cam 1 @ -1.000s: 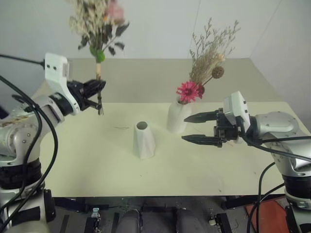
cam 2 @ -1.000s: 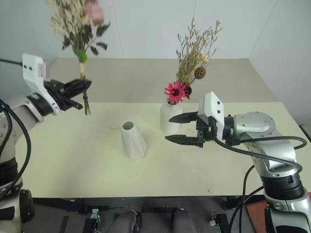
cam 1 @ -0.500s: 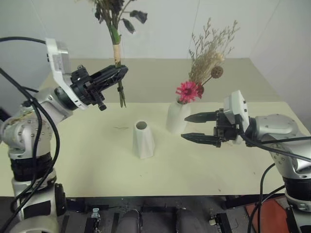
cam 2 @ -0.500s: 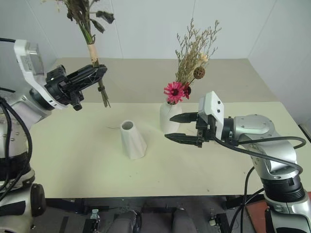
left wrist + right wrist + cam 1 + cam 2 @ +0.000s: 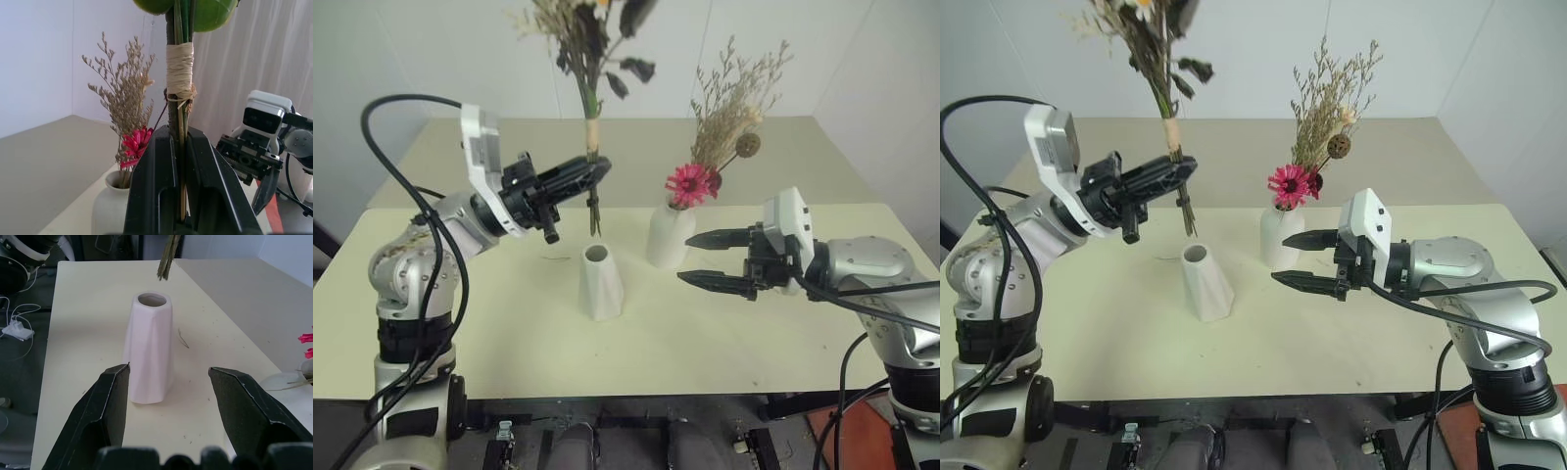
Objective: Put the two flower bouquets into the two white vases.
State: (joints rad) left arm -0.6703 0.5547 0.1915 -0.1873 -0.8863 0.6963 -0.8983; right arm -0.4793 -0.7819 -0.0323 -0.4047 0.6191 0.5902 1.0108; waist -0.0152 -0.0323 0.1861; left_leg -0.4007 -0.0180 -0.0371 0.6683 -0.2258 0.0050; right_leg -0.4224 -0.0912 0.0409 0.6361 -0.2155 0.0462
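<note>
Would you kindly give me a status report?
Left gripper shut on rose bouquet above empty vase. Right gripper open beside it. Path clear.

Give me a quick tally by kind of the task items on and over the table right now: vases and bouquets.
White vases: 2, the short faceted matte white vase, empty, and the rounded white vase holding flowers.
Bouquets: 2, the dark-leaved bouquet with tied stems held in the left gripper, and the magenta daisy and dried beige grass bouquet in the rounded vase.
Total: 4.
</note>
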